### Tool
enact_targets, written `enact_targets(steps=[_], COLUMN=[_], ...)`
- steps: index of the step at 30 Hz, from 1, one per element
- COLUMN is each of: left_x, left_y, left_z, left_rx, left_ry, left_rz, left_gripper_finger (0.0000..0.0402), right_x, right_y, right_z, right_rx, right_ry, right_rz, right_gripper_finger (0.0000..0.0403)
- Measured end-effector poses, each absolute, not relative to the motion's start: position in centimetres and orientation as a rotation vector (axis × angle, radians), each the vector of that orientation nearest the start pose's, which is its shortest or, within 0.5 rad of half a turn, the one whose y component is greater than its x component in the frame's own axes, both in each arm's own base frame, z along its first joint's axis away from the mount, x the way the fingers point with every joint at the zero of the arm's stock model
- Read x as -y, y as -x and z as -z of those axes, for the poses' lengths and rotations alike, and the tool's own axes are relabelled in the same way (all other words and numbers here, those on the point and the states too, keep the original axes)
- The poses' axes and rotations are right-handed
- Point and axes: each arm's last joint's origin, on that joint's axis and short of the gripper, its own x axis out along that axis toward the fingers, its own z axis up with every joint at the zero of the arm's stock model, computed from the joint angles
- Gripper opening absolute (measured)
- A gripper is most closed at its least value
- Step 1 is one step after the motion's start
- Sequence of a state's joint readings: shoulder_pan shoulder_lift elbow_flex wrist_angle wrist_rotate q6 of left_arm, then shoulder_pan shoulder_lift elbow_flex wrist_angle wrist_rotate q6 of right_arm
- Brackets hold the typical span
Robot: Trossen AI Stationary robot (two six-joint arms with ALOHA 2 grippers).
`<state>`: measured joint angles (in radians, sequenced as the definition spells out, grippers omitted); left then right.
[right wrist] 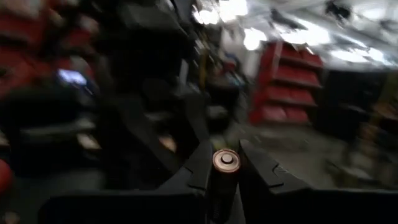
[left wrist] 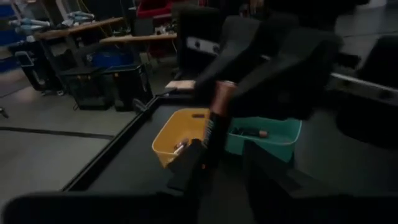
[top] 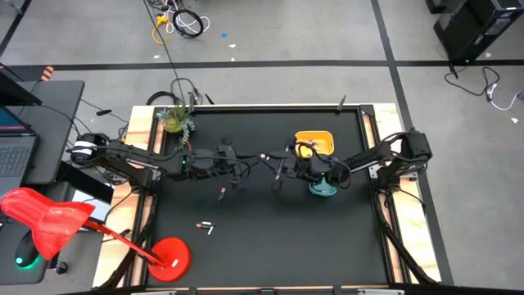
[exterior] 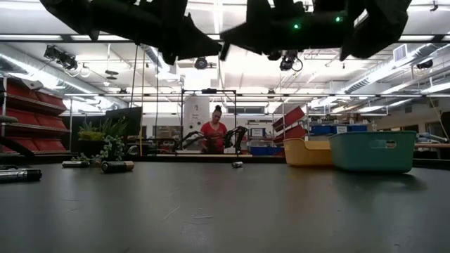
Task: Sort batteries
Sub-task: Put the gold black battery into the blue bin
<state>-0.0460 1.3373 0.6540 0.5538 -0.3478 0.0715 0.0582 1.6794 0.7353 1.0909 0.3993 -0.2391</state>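
Both arms meet in mid-air over the table's middle. My right gripper [right wrist: 225, 165] [top: 280, 166] is shut on a dark battery [right wrist: 225, 160] with a copper end. My left gripper [left wrist: 227, 171] [top: 260, 157] is open right against it, and the same battery [left wrist: 214, 127] reaches down between its fingers. Beyond stand the yellow tray [left wrist: 171, 127] [top: 314, 141] and the teal tray [left wrist: 273, 140] [top: 323, 188], each with batteries inside. Loose batteries lie flat on the black table: a dark one [top: 223, 194] and pale ones [top: 205, 224], with more in the low view [exterior: 116, 166]. My right gripper pinches the dark battery between its two fingers [right wrist: 261, 168]. The battery lies along the fingers, with its copper end [right wrist: 225, 159] facing back toward the wrist. It is lifted clear of the table. My left gripper: the battery's lower end [left wrist: 206, 155] stands beside one finger [left wrist: 189, 165]; whether they touch, I cannot tell.
A small potted plant [top: 176, 121] stands at the table's far left corner and a red lamp base [top: 170, 254] at its near left. The two trays sit right of centre. A person [exterior: 214, 133] works at another table far behind. The near half of the black table [top: 286, 246] has loose batteries on it.
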Motion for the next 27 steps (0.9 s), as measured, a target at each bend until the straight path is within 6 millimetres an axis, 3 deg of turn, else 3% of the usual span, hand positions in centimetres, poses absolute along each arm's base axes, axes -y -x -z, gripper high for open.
enact_targets(steps=[6, 12, 17, 22, 27], left_x=[0.3, 0.3, 0.2, 0.2, 0.7], left_y=[-28.0, -27.8, -27.9, -27.9, -27.8], left_z=[-23.2, -21.2, -19.6, -18.8, -18.7], left_rx=[-0.225, -0.354, -0.395, -0.410, -0.420], left_ry=[-0.114, -0.141, -0.153, -0.123, -0.082], left_rz=[-0.294, -0.293, -0.316, -0.327, -0.306], left_gripper_finger=[0.0155, 0.0156, 0.0156, 0.0156, 0.0156], right_x=[-2.1, -2.2, -1.9, -2.0, -2.3], right_y=[-31.0, -24.8, -21.0, -20.3, -21.0], right_z=[-21.8, -21.7, -21.9, -20.8, -18.0], right_rx=[-0.245, -0.656, -0.799, -0.922, -0.979], right_ry=[0.211, 0.000, -0.205, -0.324, -0.355], right_rz=[0.473, 0.544, 0.672, 0.709, 0.698], right_gripper_finger=[0.0050, 0.0050, 0.0050, 0.0053, 0.0074])
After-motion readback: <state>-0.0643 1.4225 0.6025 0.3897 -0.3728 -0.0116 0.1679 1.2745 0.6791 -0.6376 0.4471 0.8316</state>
